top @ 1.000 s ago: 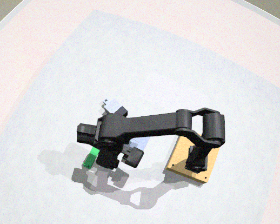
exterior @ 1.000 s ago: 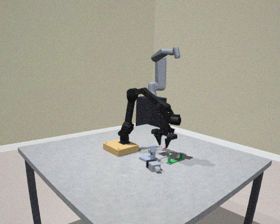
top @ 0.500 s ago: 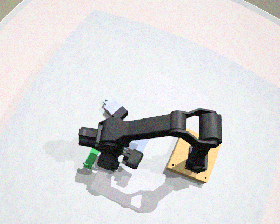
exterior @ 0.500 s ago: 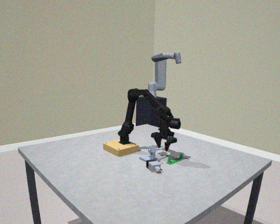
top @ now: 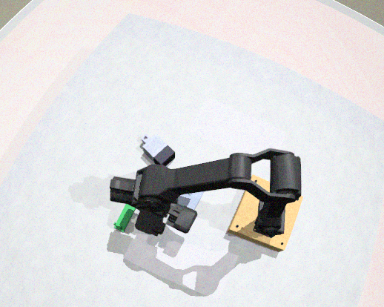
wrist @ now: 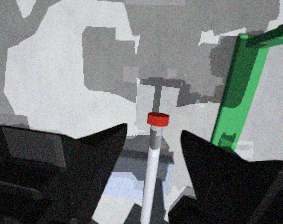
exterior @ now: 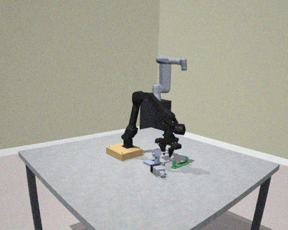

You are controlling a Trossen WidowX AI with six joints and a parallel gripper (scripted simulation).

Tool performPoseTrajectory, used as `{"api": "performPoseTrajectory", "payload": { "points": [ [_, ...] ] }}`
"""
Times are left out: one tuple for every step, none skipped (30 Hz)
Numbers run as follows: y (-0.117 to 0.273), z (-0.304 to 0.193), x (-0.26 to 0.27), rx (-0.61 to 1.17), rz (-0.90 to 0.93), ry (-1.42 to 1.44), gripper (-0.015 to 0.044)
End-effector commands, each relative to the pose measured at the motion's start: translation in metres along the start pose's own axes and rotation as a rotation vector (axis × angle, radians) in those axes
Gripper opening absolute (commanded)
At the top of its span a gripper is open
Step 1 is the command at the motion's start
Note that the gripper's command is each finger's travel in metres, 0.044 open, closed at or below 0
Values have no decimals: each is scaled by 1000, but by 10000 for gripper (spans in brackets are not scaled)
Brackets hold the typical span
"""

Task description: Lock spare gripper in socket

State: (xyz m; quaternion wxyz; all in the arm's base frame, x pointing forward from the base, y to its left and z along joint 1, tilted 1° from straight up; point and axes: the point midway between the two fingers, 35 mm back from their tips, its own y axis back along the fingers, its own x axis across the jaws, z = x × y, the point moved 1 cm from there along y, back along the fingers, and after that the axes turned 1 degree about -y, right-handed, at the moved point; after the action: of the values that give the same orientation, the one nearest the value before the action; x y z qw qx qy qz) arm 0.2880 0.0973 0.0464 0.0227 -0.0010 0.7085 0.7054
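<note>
The lock pin, a white rod with a red head, sticks out of the pale blue mount. My gripper is open, pointing down beside the mount. In the wrist view the pin's outer part lies between the fingers, with a gap on both sides. The socket is mostly hidden by the arm in the top view. The spare gripper, pale grey with a dark end, lies on the table near the mount.
A green holder with two uprights stands on the other side of my fingers, close to them. The arm's wooden base block is beyond the mount. A grey arm stands behind the table.
</note>
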Motion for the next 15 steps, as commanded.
{"api": "performPoseTrajectory", "payload": {
  "points": [
    [-1,0,0,-1,0,-4,169],
    [-1,0,0,-1,0,-4,143],
    [-1,0,0,-1,0,-4,116],
    [-1,0,0,-1,0,-4,90],
    [-1,0,0,-1,0,-4,64],
    [-1,0,0,-1,0,-4,37],
    [-1,0,0,-1,0,-4,11],
    [-1,0,0,-1,0,-4,0],
    [-1,0,0,-1,0,-4,0],
    [-1,0,0,-1,0,-4,0],
    [-1,0,0,-1,0,-4,0],
    [-1,0,0,-1,0,-4,0],
    [-1,0,0,-1,0,-4,0],
    [-1,0,0,-1,0,-4,0],
    [-1,0,0,-1,0,-4,0]
  ]
}}
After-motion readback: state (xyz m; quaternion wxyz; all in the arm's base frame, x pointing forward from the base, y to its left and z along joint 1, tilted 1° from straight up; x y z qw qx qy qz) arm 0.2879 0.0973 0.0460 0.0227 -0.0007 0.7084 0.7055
